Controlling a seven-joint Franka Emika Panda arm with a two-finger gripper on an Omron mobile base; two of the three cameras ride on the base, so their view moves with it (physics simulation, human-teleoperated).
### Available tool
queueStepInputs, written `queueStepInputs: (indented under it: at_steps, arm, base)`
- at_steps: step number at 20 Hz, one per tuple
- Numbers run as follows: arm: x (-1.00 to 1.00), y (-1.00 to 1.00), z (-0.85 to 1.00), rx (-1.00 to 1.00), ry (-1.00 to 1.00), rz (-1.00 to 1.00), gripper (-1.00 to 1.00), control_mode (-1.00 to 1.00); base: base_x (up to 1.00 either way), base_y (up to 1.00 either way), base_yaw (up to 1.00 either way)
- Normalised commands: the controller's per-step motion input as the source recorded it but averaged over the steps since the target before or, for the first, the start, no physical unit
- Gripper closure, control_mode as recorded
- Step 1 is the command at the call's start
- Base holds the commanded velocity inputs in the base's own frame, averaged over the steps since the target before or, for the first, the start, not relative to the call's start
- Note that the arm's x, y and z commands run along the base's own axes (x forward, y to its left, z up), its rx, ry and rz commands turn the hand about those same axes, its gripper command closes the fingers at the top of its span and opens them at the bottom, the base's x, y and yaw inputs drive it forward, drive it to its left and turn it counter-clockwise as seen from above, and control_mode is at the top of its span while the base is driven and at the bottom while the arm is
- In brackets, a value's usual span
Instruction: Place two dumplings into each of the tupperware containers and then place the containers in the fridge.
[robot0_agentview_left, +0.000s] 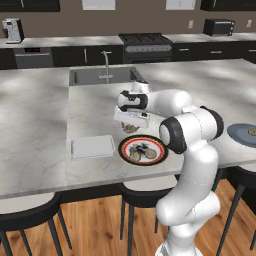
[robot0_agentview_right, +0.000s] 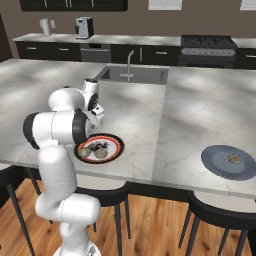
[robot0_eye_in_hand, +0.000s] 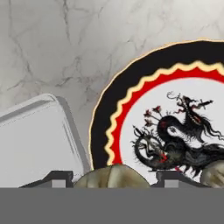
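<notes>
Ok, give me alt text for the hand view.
The tool straddles an olive-beige dumpling, one fingertip on each side, over the rim of a black-and-red plate with a dragon design. A white tupperware container sits beside the plate on the marble counter.

My two base cameras look forward and down from behind my arm, left and right, sharing the marble island (robot0_agentview_left: 40, 125) and the red-rimmed plate (robot0_agentview_right: 116, 148). My hand camera looks down close onto that plate's rim.
</notes>
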Motion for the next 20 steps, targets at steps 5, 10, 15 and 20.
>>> queueStepInputs:
  at_steps: [5, 10, 15, 20]
  arm:
    - [-0.24, 0.98, 0.21, 0.00, -0.35, 0.00, 1.00, -1.00]
    - [-0.01, 0.85, -0.09, 0.00, -0.16, 0.00, 1.00, -1.00]
    - [0.03, 0.95, -0.08, -0.02, -0.07, -0.05, 1.00, -1.00]
    - [0.19, 0.78, -0.21, -0.07, -0.03, -0.10, 1.00, -1.00]
  base:
    - [0.00, 0.00, 0.00]
    - [0.00, 0.00, 0.00]
    - [0.00, 0.00, 0.00]
    - [0.00, 0.00, 0.00]
